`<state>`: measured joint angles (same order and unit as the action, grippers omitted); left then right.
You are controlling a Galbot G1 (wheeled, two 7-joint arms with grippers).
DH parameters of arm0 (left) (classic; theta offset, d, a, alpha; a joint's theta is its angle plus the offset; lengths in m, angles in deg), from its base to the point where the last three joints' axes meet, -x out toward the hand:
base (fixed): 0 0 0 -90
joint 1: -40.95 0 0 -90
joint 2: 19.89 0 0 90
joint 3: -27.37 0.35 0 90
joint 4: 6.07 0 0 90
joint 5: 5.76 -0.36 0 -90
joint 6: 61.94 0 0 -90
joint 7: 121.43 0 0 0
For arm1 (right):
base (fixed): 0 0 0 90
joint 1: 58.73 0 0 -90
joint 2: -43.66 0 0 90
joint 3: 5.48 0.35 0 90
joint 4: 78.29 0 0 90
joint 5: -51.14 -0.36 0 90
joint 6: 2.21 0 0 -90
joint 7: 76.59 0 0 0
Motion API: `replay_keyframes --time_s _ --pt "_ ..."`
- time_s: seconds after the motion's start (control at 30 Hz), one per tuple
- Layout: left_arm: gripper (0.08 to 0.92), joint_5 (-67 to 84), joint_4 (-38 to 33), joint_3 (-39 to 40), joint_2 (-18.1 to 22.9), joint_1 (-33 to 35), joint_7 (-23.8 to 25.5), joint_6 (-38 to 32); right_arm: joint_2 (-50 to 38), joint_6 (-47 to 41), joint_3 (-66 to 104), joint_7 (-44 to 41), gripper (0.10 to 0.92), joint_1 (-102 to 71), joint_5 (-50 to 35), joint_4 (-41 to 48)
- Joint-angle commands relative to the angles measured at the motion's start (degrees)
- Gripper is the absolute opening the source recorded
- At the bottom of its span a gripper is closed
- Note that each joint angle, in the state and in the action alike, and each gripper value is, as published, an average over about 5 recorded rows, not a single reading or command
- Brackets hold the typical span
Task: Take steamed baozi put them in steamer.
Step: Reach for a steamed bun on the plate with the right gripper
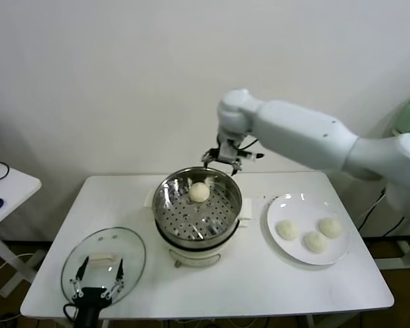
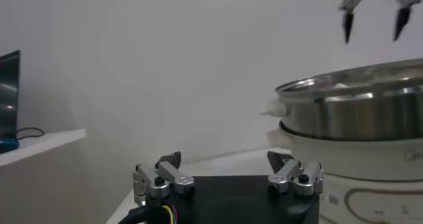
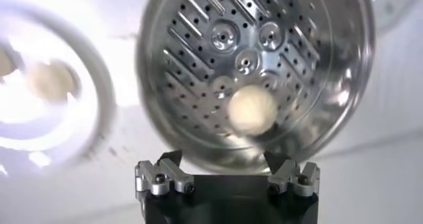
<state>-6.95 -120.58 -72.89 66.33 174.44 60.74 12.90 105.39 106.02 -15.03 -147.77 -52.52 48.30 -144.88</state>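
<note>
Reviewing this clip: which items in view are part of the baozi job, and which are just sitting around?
Part of the job:
- baozi in the steamer
- three baozi and the white plate they're on
- steamer
- right gripper, open above the steamer's far rim

Just lying about:
- glass lid
- table
- left gripper, open, parked over the lid

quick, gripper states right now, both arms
left gripper: open, empty, parked over the glass lid.
right gripper: open, empty, above the steamer's far rim.
</note>
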Motion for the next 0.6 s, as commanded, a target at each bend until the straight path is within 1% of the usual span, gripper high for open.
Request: replay_keyframes --time_s 0.03,0.13,0.3,0.43,0.6 --pt "0.823 0.7 -0.1 0.1 -0.2 -0.5 0.0 -0.2 -13.6 -17.1 -8.4 -2.6 0.823 7.1 -23.3 0.8" --pt "0.823 0.5 -0.1 0.3 -0.3 -0.6 0.0 -0.1 -18.6 -20.1 -7.9 -1.9 0.823 3.3 -23.2 0.4" --pt "0.823 0.4 -0.2 0.6 -0.6 -0.6 -0.1 0.0 -24.9 -23.2 -0.6 0.5 0.823 -8.6 -19.2 -0.4" --pt "0.823 0.2 -0.2 0.6 -0.5 -0.5 0.0 -0.1 -25.8 -23.6 4.5 1.7 0.823 -15.7 -15.0 0.7" --pt "0.823 0.2 -0.2 0.5 -0.4 -0.2 -0.1 -0.2 -24.6 -24.0 7.5 2.9 0.823 -22.1 -11.0 2.8"
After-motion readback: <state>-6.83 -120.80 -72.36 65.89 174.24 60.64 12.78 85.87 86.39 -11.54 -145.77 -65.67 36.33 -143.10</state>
